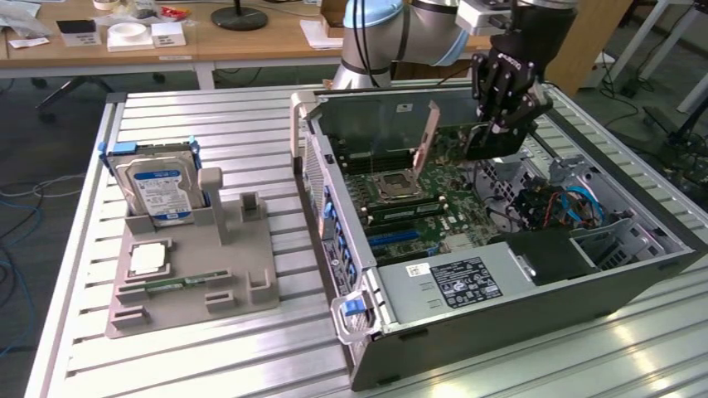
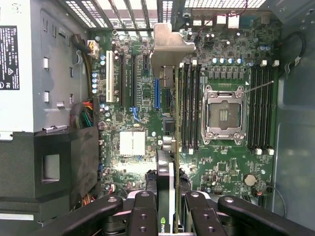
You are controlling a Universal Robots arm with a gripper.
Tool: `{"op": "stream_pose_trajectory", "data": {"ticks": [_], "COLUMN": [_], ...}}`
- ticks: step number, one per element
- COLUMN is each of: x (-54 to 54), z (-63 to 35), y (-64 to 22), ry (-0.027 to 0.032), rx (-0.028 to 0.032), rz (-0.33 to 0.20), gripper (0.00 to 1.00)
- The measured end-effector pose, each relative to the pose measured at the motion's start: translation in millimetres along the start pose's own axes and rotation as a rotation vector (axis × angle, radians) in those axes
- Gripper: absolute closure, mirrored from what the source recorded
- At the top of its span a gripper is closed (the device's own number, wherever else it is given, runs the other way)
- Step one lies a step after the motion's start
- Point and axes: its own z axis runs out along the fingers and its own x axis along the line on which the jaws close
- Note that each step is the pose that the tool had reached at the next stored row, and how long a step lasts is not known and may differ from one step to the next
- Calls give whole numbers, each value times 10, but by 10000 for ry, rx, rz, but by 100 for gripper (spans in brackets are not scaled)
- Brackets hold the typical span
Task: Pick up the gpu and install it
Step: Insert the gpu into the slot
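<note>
The thin gpu [image 1: 487, 143] [image 2: 165, 183], a green circuit board with a black cooler, hung on edge in the upper right of the exterior frame. The black claw [image 1: 503, 124] [image 2: 170, 212] was closed partway, clamping it over the green motherboard [image 1: 432, 192] [image 2: 123, 118] inside the open grey metal computer case [image 1: 498, 325] [image 2: 295, 147]. The wrist view looked along the card's edge towards its metal bracket [image 2: 170, 46], with the silver processor socket [image 2: 224, 113] beside it. At the exterior frame's left, a grey moulded tray [image 1: 188, 313] on the slatted metal desk [image 1: 221, 358] held an upright silver hard drive [image 1: 155, 189] and a narrow green memory stick [image 1: 172, 284].
</note>
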Motion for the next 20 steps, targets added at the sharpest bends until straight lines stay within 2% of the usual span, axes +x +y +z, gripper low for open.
{"op": "stream_pose_trajectory", "data": {"ticks": [16,20], "x": [-1,-1], "z": [48,52], "y": [1,32], "ry": [4,2], "rx": [-1,3], "rz": [1,0], "gripper": [73,73]}}
